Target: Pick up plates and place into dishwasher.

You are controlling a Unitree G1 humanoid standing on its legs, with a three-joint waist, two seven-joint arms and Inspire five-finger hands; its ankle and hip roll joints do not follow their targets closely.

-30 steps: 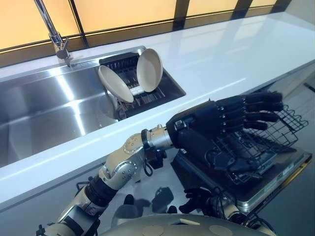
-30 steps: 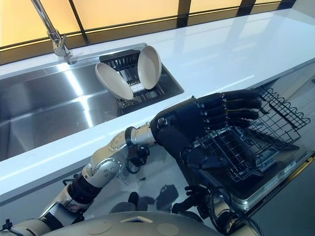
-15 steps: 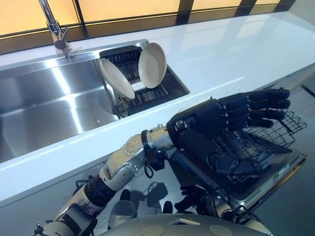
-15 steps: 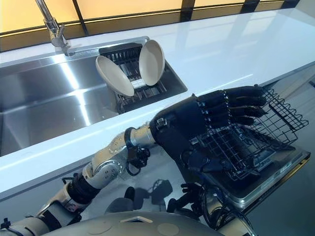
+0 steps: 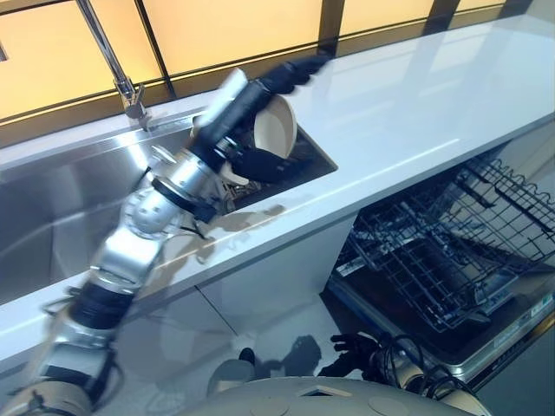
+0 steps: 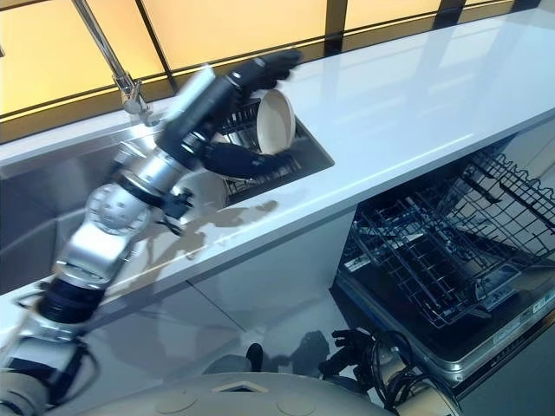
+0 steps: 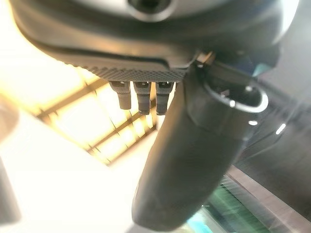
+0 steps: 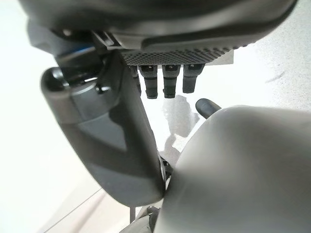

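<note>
We see the left hand [image 5: 251, 95] up over the sink [image 5: 61, 199], fingers stretched out straight twd the window, thumb [image 5: 260, 165] spread wide below, holding nothing. It hangs right at the drying rack [image 5: 303, 156] in the sink's right end. One cream plate [image 5: 276, 128] stands upright in that rack, just behind the thumb; a 2nd plate [image 5: 228, 173] peeks out under the wrist. Dishwasher basket [image 5: 451, 251] sits pulled out, lower right, well apart from the plates. Right hand [image 8: 116, 141]: open, holding nothing.
</note>
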